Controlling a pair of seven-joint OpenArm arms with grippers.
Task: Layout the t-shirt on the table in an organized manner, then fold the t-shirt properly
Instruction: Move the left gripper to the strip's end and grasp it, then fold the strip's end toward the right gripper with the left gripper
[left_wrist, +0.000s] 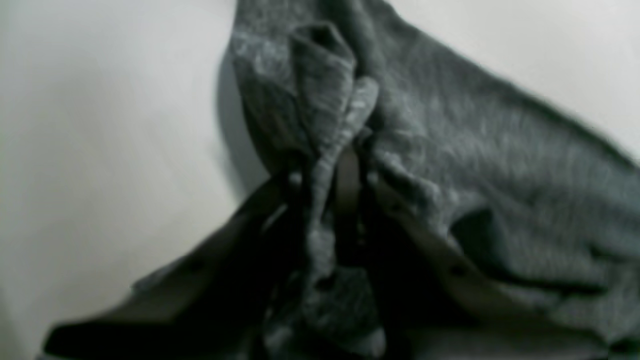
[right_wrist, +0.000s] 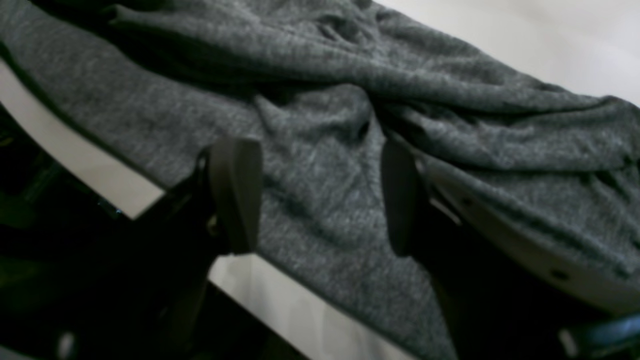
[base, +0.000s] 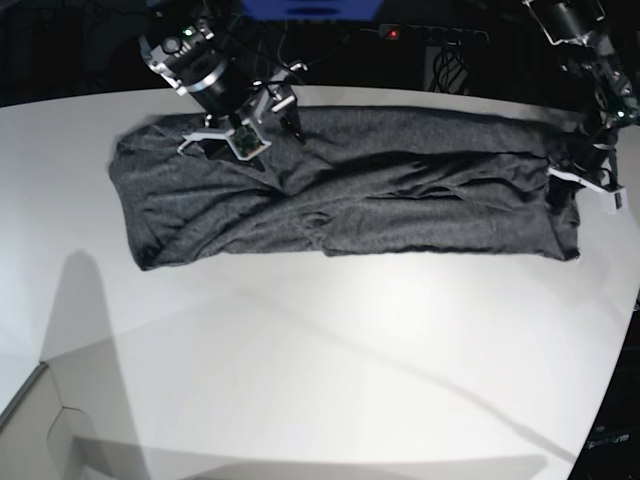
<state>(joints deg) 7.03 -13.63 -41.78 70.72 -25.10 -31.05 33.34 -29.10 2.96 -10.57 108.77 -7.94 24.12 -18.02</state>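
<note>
Left hand (left_wrist: 330, 175) pinching t-shirt (left_wrist: 475, 165), right hand (right_wrist: 320, 195) spread above it

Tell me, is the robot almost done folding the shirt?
Not yet. The t-shirt is stretched long across the table but remains wrinkled. The left gripper has pinched one bunched end; the right gripper hovers with open jaws over the other. Smoothing and folding remain.

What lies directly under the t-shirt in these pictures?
The white table lies under the t-shirt, showing all round it. The tabletop beneath the fabric is covered, so anything there cannot be seen.
</note>
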